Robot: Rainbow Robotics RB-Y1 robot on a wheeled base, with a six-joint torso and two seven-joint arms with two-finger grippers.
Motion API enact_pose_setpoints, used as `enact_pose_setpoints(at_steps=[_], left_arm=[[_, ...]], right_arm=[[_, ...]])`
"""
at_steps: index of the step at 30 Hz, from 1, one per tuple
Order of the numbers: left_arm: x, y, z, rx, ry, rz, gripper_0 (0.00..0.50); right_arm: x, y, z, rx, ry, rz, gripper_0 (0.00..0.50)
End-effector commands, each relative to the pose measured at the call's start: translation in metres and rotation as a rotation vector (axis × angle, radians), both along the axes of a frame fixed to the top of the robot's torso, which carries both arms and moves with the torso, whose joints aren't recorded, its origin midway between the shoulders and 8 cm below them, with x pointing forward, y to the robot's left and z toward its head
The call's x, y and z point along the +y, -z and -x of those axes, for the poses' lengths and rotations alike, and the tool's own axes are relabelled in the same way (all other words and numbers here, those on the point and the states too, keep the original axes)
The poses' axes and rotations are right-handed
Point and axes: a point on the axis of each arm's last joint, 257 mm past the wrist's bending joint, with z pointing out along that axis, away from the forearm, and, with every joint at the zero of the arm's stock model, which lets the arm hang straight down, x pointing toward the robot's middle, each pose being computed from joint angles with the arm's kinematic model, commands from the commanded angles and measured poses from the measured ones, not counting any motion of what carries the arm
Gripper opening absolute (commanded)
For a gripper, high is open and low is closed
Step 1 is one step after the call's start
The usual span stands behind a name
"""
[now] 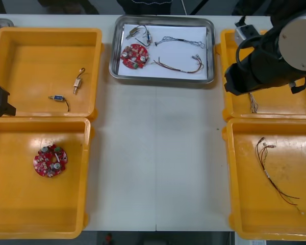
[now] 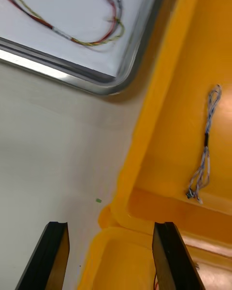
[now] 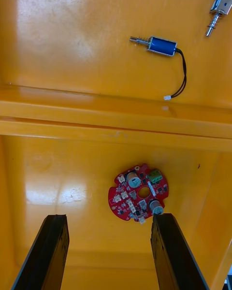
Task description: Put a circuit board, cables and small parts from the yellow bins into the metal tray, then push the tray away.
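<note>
Left gripper [image 3: 108, 218]: jaws wide, holding nothing | circuit board [image 3: 139, 198]: on yellow bin [image 3: 58, 174] floor, just ahead of the jaws, close to one fingertip | small metal part [image 3: 162, 46]: well beyond, past the bin wall | Right gripper [image 2: 110, 224]: jaws wide, holding nothing, straddling the right-side bin [image 2: 183, 77] rim | metal tray [image 2: 72, 72]: ahead of the jaws, holding a red and yellow cable [image 2: 92, 41]

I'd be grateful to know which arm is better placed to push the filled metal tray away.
Right, I'd say. The right gripper, jaws open, hovers near the metal tray, off its near right corner. The left gripper, jaws open, is over the left yellow bins, farther from the tray.
</note>
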Motion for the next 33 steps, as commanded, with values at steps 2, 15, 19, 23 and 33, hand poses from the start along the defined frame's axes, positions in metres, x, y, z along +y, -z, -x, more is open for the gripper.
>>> enact_pose_setpoints(at_steps=[2, 15, 19, 23, 33], left_arm=[[0.016, -0.01, 0.006, -0.01, 0.056, -0.068, 0.5], [0.016, -0.01, 0.006, -0.01, 0.056, -0.068, 0.5], [0.016, -0.01, 0.006, -0.01, 0.056, -0.068, 0.5], [0.016, -0.01, 0.006, -0.01, 0.056, -0.068, 0.5], [0.016, -0.01, 0.006, -0.01, 0.056, -0.068, 0.5]], right_arm=[[-0.055, 0.004, 0.017, 0.014, 0.153, -0.071, 0.5], [-0.151, 0.019, 0.063, 0.056, 0.35, -0.147, 0.5], [-0.164, 0.022, 0.08, 0.05, 0.36, -0.114, 0.5], [-0.165, 0.028, 0.09, 0.065, 0.362, -0.133, 0.5], [-0.169, 0.054, 0.116, 0.129, 0.374, -0.127, 0.5]])
